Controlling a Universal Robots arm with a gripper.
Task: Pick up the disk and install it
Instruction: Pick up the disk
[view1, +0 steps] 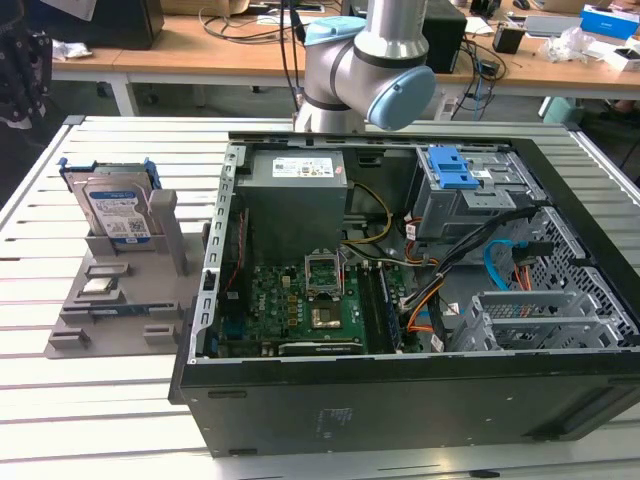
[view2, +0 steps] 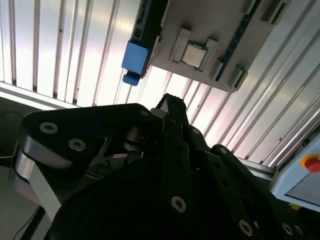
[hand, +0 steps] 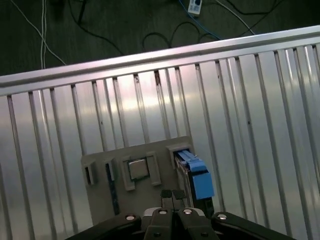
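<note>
The disk (view1: 115, 210) stands upright in a slot of a grey holder (view1: 110, 300) on the slatted table, at the exterior view's left, with its white-and-blue label facing out and its blue caddy around it. In both wrist views the disk shows edge-on from high above, as the blue caddy end (hand: 197, 177) (view2: 135, 57). My gripper (hand: 172, 194) (view2: 170, 102) hangs well above the holder. Its fingertips are together and hold nothing. The arm (view1: 370, 60) rises behind the computer case.
An open computer case (view1: 215, 300) lies right of the holder, with a grey power supply (view1: 295, 190), a motherboard (view1: 310, 300), cables and a drive cage with a blue latch (view1: 450, 165). A processor chip (hand: 138, 169) sits in the holder. A red stop button (view2: 311, 162) stands nearby.
</note>
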